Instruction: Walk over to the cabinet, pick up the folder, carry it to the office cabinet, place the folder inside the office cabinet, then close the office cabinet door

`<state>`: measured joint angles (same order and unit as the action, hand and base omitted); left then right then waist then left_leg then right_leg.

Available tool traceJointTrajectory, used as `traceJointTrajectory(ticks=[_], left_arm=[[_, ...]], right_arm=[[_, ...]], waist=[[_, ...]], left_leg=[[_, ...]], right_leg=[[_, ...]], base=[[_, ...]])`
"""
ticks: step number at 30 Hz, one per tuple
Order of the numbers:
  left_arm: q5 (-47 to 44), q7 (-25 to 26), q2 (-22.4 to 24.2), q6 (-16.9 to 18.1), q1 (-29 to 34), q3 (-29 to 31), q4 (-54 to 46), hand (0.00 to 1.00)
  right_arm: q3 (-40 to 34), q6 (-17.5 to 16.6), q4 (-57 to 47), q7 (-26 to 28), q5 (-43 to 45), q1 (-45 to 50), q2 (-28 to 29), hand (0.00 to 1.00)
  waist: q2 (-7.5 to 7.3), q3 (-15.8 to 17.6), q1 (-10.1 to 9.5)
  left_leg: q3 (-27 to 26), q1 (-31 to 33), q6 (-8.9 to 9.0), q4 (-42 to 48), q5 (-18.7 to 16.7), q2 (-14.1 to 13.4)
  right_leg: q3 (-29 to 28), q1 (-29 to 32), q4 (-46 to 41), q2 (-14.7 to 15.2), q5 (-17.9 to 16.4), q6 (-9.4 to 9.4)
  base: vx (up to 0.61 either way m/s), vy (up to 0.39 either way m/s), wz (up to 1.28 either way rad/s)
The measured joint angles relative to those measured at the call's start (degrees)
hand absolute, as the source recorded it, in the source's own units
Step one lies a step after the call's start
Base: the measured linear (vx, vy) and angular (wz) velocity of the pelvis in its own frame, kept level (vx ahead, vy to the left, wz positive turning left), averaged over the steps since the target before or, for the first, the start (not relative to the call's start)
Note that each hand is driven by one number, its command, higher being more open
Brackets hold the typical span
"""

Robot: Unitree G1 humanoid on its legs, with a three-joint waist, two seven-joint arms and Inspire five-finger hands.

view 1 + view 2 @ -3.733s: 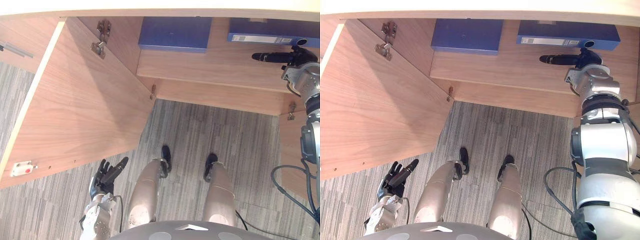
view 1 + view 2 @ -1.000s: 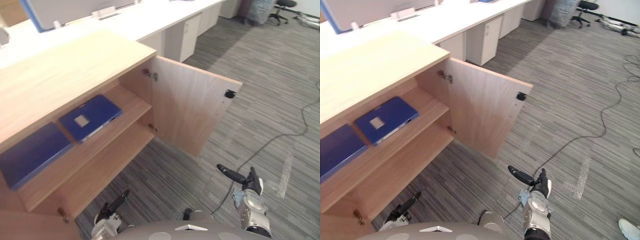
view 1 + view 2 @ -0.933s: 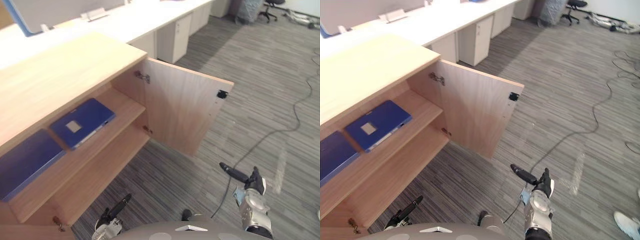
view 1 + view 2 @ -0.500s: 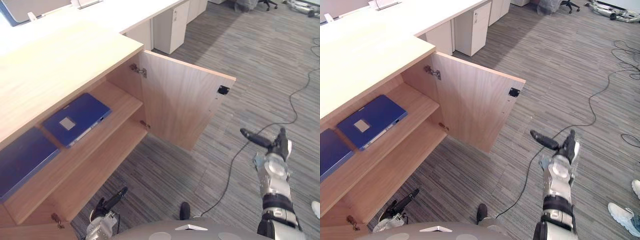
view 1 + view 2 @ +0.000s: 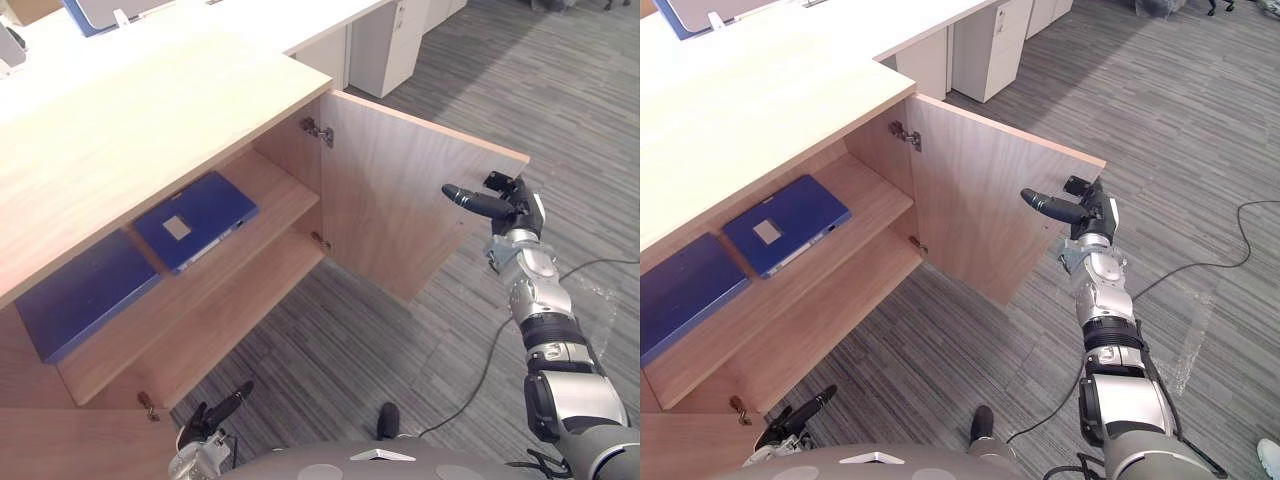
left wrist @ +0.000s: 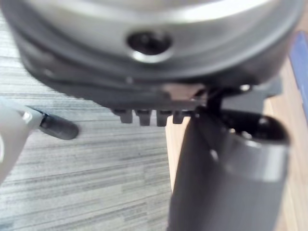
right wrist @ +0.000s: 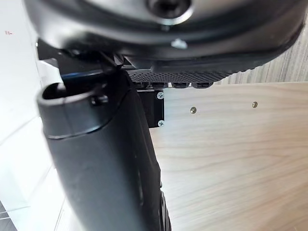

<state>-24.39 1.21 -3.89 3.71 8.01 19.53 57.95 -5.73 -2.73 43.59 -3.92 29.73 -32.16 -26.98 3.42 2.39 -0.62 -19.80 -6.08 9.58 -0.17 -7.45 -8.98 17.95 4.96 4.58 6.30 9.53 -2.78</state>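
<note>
The blue folder point(image 5: 197, 220) with a white label lies flat on the upper shelf point(image 5: 272, 208) inside the office cabinet point(image 5: 150, 130), near the shelf's right end. A second blue folder point(image 5: 85, 295) lies flat on the same shelf, to its left and apart from it. The lower shelf point(image 5: 225, 325) shows bare wood.

The cabinet's right door point(image 5: 400, 225) stands swung wide open on its hinges point(image 5: 318, 131), with its inner face turned toward the robot.

The right hand point(image 5: 510, 205) is raised at the door's free edge, beside the small black catch point(image 7: 156, 108) fixed there. Its thumb points across the inner face, and its fingers are at the free edge and hold nothing. Whether they touch the wood cannot be told.

The left hand point(image 5: 210, 415) hangs low above the grey striped carpet point(image 5: 400, 340), in front of the cabinet's left part, with its fingers straight and empty.

Beyond the cabinet runs a white desk point(image 5: 330, 15) with a drawer unit point(image 5: 385, 45) beneath it.
</note>
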Motion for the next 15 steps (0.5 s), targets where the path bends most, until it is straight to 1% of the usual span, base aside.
traceJointTrajectory(ticks=[1, 3, 8, 11, 12, 13, 14, 15], left_arm=[[0.02, -0.13, -0.19, 0.02, 0.01, -0.56, 0.00, 1.00], [0.04, -0.47, -0.51, 0.03, 0.04, -1.78, 0.01, 1.00], [0.01, -0.50, -0.47, 0.01, 1.28, -1.90, 0.03, 1.00], [0.03, -0.50, -0.46, 0.02, 1.42, -1.90, 0.02, 1.00], [0.03, -0.51, -0.46, 0.02, 1.48, -1.89, 0.02, 1.00], [0.03, -0.54, -0.46, 0.03, 1.43, -1.86, 0.04, 1.00], [0.05, -0.60, -0.45, 0.03, 1.49, -1.85, 0.05, 1.00], [0.14, -0.72, -0.46, 0.02, 1.48, -1.83, 0.14, 1.00]], right_arm=[[0.32, 0.00, 0.94, 0.00, 0.13, -0.94, -0.34, 1.00], [1.34, 0.00, 3.46, -0.02, 1.09, -3.78, -1.25, 1.00], [4.30, 0.01, 4.03, 0.09, 1.15, -6.19, -2.47, 1.00], [8.64, 0.01, 3.58, 0.21, 1.22, -6.57, -4.48, 1.00], [12.02, 0.01, 2.73, 0.81, 1.15, -6.23, -6.34, 1.00], [17.40, 0.06, -0.55, 1.02, 1.09, -4.46, -9.72, 1.00], [21.05, 0.11, -2.86, 1.12, 1.05, -3.35, -12.23, 1.00], [28.67, 0.10, -8.20, 3.10, 0.81, -1.35, -18.19, 1.00]], waist=[[-0.02, 0.24, 0.05], [0.07, 1.16, 0.52], [0.26, 2.43, 0.95], [0.38, 2.91, 1.19], [0.26, 3.20, 1.55], [0.14, 3.45, 1.96], [0.10, 3.51, 2.19], [0.04, 3.54, 2.78]], left_leg=[[0.11, 0.02, -0.13, 0.00, 0.00, 0.26], [1.07, 0.45, -1.01, 0.06, -0.30, 0.92], [1.22, 1.02, -1.44, 0.60, -0.29, 1.33], [1.43, 1.63, -1.51, 1.22, -0.33, 1.34], [1.38, 1.70, -1.53, 1.38, -0.36, 1.34], [1.29, 1.90, -1.62, 1.68, -0.45, 1.25], [1.10, 2.12, -1.72, 2.07, -0.73, 1.09], [0.48, 2.56, -1.68, 3.08, -1.48, 0.66]], right_leg=[[-0.01, 0.01, 0.02, 0.25, 0.13, -0.12], [-0.03, 0.24, 0.04, 0.66, 0.39, -0.45], [-0.25, 0.90, 0.04, 1.20, 0.93, -0.60], [-0.63, 1.29, 0.04, 1.26, 1.29, -0.39], [-0.83, 1.40, 0.04, 1.25, 1.37, -0.45], [-1.13, 1.51, 0.04, 0.83, 1.39, -0.46], [-1.46, 1.66, 0.03, 0.68, 1.48, -0.45], [-2.33, 2.04, 0.03, 0.32, 1.50, -0.44]], base=[[-0.07, 0.044, 0.04], [-0.08, 0.022, 0.07], [-0.07, -0.017, -0.03], [-0.05, -0.029, -0.02], [-0.05, -0.022, -0.06], [-0.05, -0.036, -0.08], [-0.04, -0.041, -0.21], [-0.02, -0.034, -0.27]])
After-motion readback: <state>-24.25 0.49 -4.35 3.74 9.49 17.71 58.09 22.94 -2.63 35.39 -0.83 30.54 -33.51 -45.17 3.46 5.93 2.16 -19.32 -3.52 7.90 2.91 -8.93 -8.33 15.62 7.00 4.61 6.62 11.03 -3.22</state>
